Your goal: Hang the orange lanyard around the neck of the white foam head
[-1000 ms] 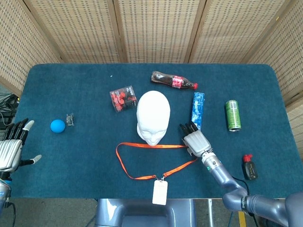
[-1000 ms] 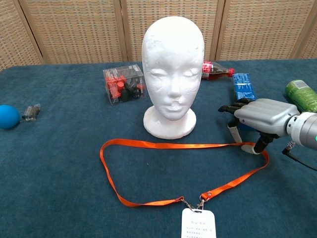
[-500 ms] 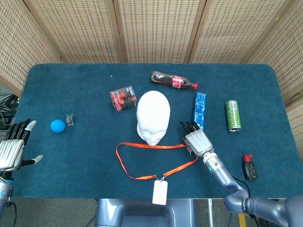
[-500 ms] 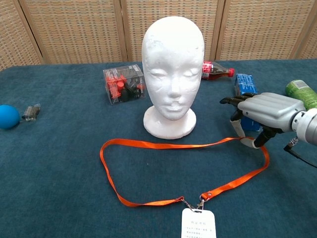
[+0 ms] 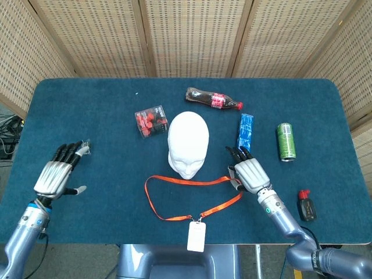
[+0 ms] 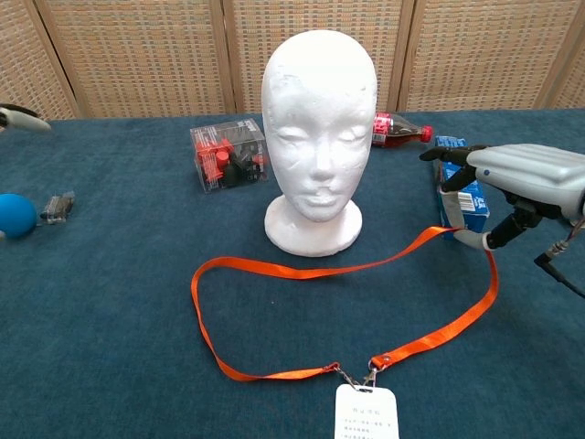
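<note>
Right robot hand (image 6: 512, 187), orange lanyard (image 6: 347, 267) now raised

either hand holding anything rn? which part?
Right hand pinches the orange lanyard at the strap's far right bend, lifting that end off the table. Left hand holds nothing, fingers spread.

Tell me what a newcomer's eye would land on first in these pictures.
First, the white foam head standing upright mid-table, facing the robot. Next, the orange lanyard looped on the blue cloth in front of it, its white badge at the near edge, with the right robot hand lifting the strap's right end off the table. The left robot hand hovers with fingers apart over the table's left side.
</note>
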You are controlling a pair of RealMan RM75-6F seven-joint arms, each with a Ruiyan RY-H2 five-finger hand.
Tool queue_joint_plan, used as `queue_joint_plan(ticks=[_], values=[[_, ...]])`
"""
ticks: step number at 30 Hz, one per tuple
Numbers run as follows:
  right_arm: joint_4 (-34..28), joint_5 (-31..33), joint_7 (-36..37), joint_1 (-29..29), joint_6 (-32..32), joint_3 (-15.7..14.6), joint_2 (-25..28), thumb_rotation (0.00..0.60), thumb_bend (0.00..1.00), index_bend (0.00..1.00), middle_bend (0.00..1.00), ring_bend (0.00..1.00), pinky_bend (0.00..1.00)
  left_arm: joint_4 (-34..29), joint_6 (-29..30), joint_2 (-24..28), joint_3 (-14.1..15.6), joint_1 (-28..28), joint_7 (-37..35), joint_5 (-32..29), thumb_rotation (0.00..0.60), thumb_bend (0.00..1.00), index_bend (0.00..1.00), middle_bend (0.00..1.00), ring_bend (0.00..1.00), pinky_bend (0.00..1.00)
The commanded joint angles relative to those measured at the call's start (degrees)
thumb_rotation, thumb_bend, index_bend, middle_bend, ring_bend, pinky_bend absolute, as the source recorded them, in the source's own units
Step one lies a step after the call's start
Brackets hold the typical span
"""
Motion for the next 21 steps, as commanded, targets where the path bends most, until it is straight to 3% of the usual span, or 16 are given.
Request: queue_joint_plan(ticks=[1,4,9,14,21], values=[[-1.3,-0.4,1.1,-0.3,0.4,0.1,1.1,0.6,0.62,0.68,0.0,0.0,0.0,3.9,-7.0,-6.0,-1.3,-5.9,-2.0,-0.3,0.6,0.1,0.24,0.0,0.0,0.0],[-2.6,-0.3,2.5,-0.4,0.2,0.4,2.0,0.6,0.62,0.68,0.0,0.0,0.0,6.8,-11.0,-10.0,-2.3,-9.5,-2.9,-1.2,0.6,0.19,0.34,0.0,0.0,0.0],[-3.4,-0.4,3.7,-0.4,0.0,0.5,2.9,0.6,0.62,0.68,0.0,0.0,0.0,10.2,-14.0,-15.0,-3.9,-13.2,-3.9,-2.9,0.6,0.32,0.38,0.0,0.0,0.0],[-3.2,-1.0,5.0,-0.6,-0.1,0.1,3.7,0.6,0.62,0.68,0.0,0.0,0.0,14.0,-18.1,-20.4,-5.8,-17.9,-0.6,-7.0,0.6,0.33,0.4,0.0,0.0,0.0],[-2.4,-1.5,5.6,-0.5,-0.5,-0.1,3.9,0.6,0.62,0.68,0.0,0.0,0.0,15.6,-20.3,-23.2,-5.3,-20.2,3.5,-11.9,0.6,0.34,0.43,0.0,0.0,0.0]])
